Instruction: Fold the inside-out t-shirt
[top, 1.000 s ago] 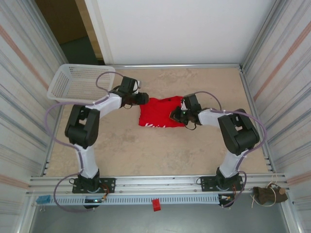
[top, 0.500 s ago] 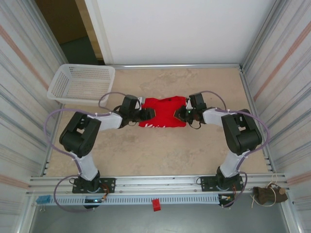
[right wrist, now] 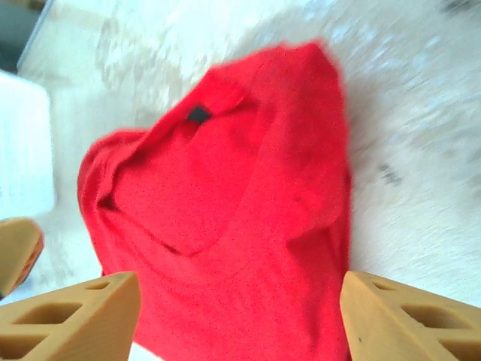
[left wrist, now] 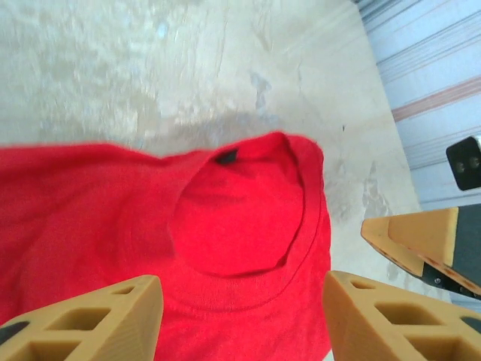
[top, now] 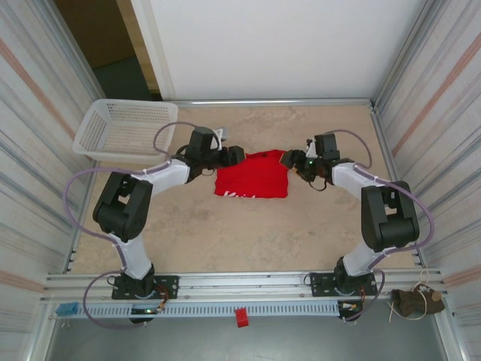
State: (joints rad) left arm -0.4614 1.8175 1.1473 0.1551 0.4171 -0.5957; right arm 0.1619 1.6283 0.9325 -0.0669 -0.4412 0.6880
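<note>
The inside-out t-shirt (top: 252, 174) lies on the table as a compact bright red rectangle, with faint white lettering at its near left edge. My left gripper (top: 235, 155) hovers open at its far left corner. In the left wrist view the shirt (left wrist: 188, 226) shows its round collar and a dark tag beyond the left gripper (left wrist: 240, 323), and nothing sits between the fingers (left wrist: 83, 320). My right gripper (top: 291, 160) stands open at the far right corner. The right wrist view has the red cloth (right wrist: 240, 226) beneath the right gripper (right wrist: 237, 323), with its fingers (right wrist: 413, 320) wide apart.
A white mesh basket (top: 124, 129) stands at the far left of the table. Metal walls (top: 421, 135) close in both sides and a white panel the back. Bare tabletop (top: 248, 233) spreads between the shirt and the arm bases.
The right gripper has opened, let go of the shirt and drawn back to the far right corner. The left gripper swung in to the shirt's far left corner.
</note>
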